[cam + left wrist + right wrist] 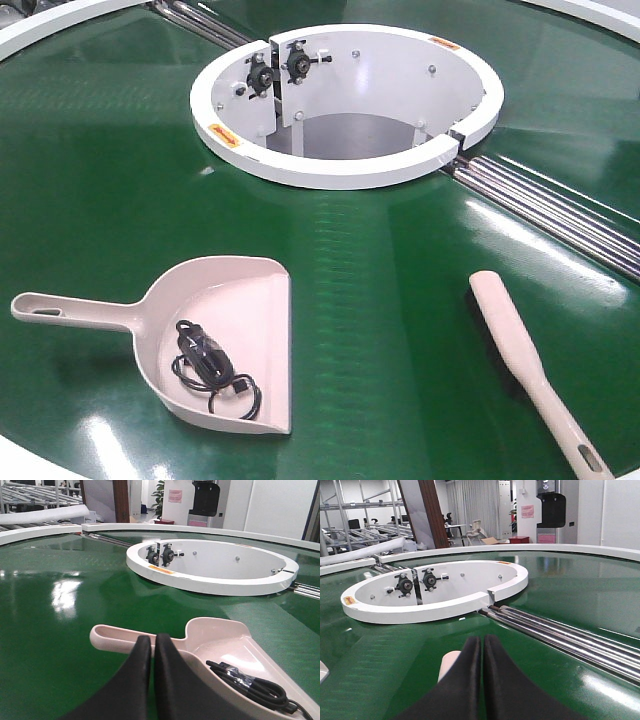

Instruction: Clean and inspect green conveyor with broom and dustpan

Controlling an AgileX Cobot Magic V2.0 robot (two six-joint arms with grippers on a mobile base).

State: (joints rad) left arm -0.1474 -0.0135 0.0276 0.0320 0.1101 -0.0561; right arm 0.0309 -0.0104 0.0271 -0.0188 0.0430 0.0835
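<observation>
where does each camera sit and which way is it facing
Front view: high, looking down at the conveyor, hub, dustpan and broom; no robot parts show.
Left wrist: low behind the shut left gripper, facing the dustpan and hub.
Right wrist: low behind the shut right gripper, above the broom tip, facing the hub and rollers.
All three views share the hub.

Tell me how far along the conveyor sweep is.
The black cable already lies in the dustpan. Nothing is in hand: left gripper and right gripper are shut and empty, with the broom lying on the green conveyor. Lifting both tools remains.
</observation>
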